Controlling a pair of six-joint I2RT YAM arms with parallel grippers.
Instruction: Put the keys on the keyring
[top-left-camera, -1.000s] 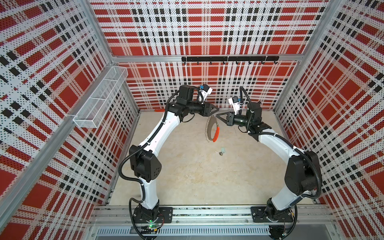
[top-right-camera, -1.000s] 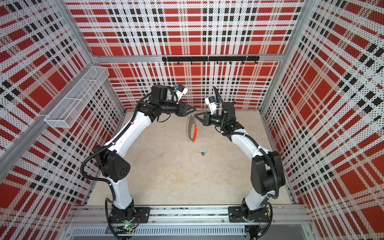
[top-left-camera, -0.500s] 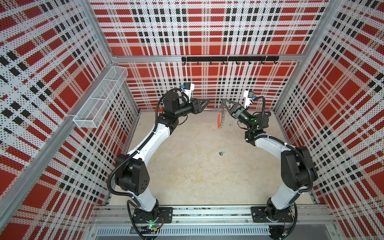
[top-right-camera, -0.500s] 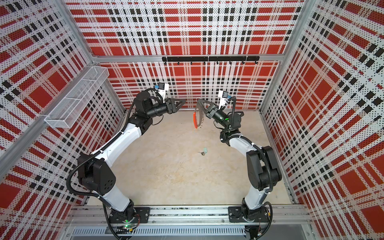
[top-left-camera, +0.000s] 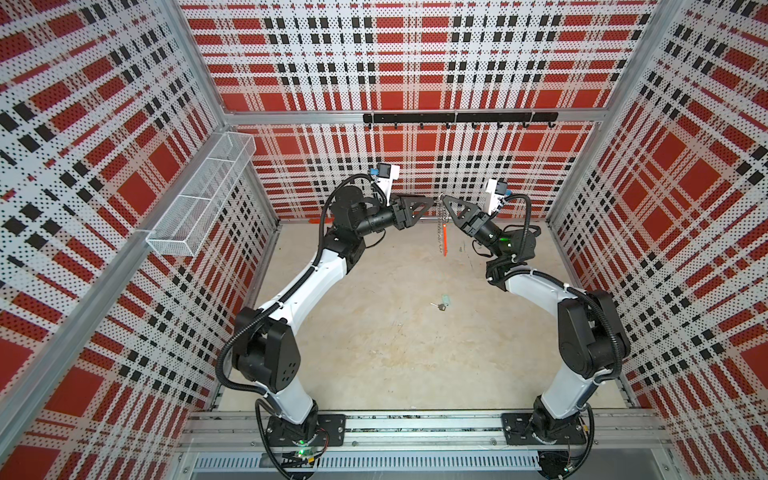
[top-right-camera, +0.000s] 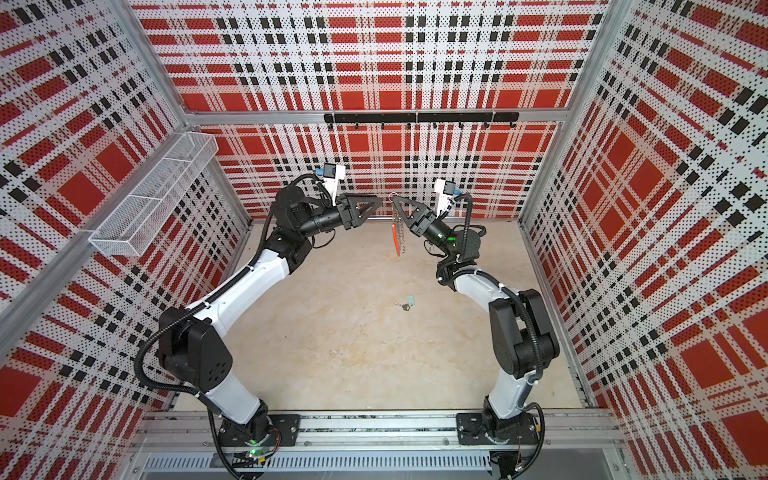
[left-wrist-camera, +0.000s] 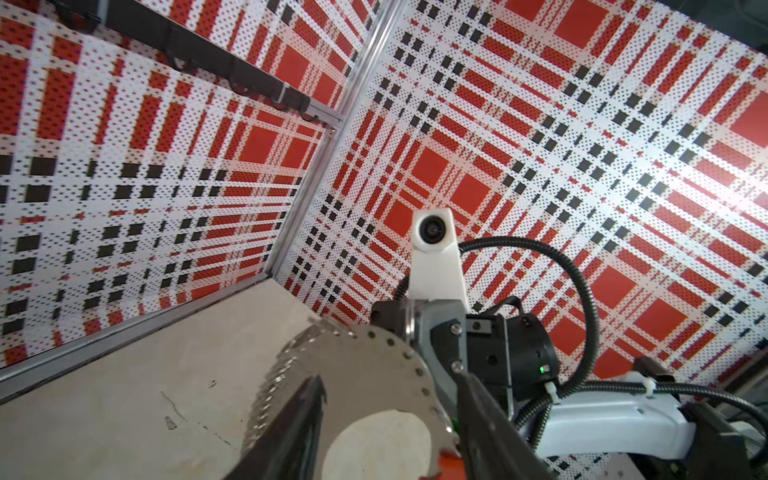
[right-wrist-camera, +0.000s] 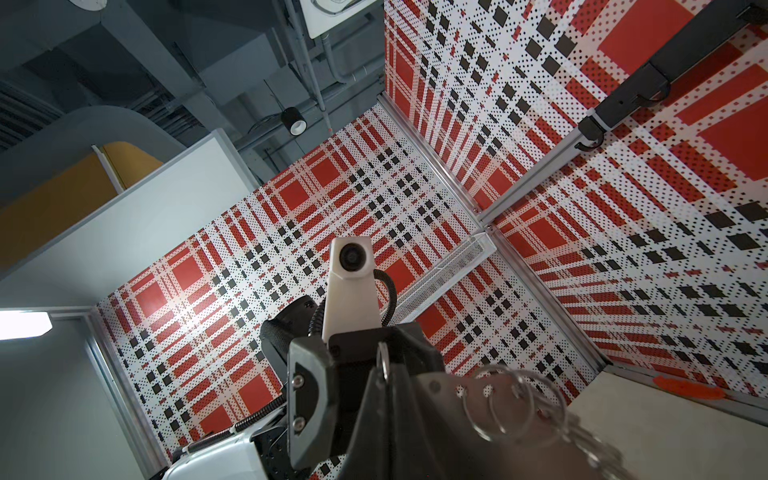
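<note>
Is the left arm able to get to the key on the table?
Probably yes: the left end effector is open, the key lies alone on the table, and the right end effector holds the hanging ring.

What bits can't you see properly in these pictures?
- Tiny silver key with mint-green tag: too small in both top views; neither wrist view shows it.
- Large flat grey keyring: cut off by the left wrist view's edge.
- Small silver wire clips: blurred, too close, right wrist view.
</note>
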